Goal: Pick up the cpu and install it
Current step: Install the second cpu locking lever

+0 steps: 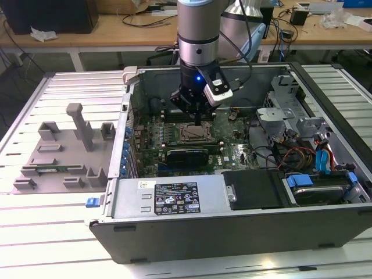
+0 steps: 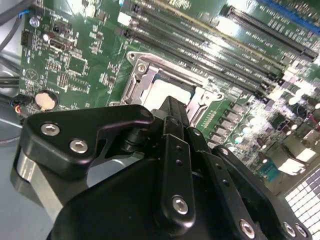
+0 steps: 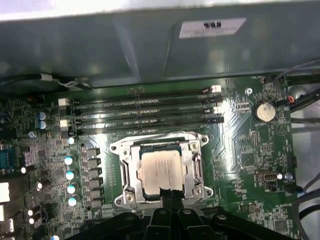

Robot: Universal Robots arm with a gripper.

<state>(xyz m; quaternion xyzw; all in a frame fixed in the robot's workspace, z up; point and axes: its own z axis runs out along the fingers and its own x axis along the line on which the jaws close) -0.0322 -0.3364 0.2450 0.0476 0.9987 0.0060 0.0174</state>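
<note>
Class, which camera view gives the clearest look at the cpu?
The first wrist view: the cpu lies flat in the socket, nearly its whole silver top in sight. In the second wrist view the gripper covers part of it. In the exterior view it is a small patch under the arm.

one shiny silver square cpu [image 3: 161, 170] sitting in one metal-framed socket [image 3: 125, 172] | four long dark memory slots [image 3: 145, 112] showing | one round silver coin battery [image 3: 263, 111] | one open grey computer case [image 1: 174, 200] lying flat
</note>
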